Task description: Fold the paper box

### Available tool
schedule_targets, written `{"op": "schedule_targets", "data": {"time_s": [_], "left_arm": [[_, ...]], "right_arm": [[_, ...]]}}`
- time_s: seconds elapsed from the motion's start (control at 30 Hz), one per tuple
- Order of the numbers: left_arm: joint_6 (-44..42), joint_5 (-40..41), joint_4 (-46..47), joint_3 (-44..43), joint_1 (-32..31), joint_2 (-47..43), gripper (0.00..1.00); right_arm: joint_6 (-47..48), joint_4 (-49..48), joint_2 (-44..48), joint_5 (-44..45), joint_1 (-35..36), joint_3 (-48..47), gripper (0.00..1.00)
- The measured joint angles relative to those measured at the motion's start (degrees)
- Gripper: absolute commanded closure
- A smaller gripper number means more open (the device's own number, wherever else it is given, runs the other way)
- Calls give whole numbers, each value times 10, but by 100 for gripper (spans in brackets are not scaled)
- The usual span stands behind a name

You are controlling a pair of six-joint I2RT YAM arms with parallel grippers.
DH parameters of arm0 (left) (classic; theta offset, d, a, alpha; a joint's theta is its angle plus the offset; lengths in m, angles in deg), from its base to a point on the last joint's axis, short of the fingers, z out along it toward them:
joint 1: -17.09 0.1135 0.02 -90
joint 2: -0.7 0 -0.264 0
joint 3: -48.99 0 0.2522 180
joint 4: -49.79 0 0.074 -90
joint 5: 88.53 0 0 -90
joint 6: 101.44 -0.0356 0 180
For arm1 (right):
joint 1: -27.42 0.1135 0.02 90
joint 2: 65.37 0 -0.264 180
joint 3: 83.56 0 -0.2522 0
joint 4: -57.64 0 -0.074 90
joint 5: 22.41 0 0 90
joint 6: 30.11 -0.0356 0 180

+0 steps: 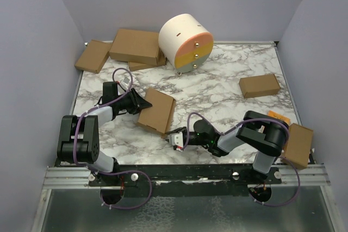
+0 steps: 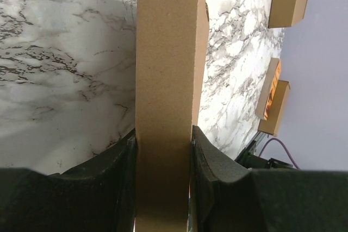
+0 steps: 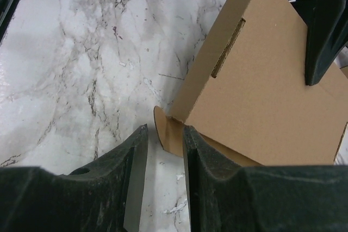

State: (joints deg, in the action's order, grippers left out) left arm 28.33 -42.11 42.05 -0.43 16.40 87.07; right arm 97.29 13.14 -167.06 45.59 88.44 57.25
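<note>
Flat brown cardboard paper box point(image 1: 156, 111): left gripper point(image 2: 163, 139) pinching its edge; right gripper point(image 1: 174, 137), slightly parted, empty, pointing at rounded tab point(image 3: 165, 126) jutting out sideways past box's corner.

The paper box point(image 1: 156, 111) is matt brown cardboard, the table point(image 1: 228, 112) smooth veined marble; the right end effector point(image 3: 164, 131) has grainy black fingers point(image 3: 117, 188).

place: robot lab cell | cues: plain walls point(image 1: 32, 36), marble tabletop point(image 1: 217, 101), bolted arms point(image 1: 255, 134)
</note>
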Motion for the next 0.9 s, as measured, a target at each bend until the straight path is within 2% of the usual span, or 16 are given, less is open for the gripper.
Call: {"op": "schedule_targets", "data": {"time_s": [0.63,0.9], "left_arm": [[15,12,10,10,-8,-10,100],[15,12,10,10,-8,-10,100]], "right_arm": [[-1,13,-27,-12,0,-17,80],[-3,14,-33,-15,0,-26,94]]}}
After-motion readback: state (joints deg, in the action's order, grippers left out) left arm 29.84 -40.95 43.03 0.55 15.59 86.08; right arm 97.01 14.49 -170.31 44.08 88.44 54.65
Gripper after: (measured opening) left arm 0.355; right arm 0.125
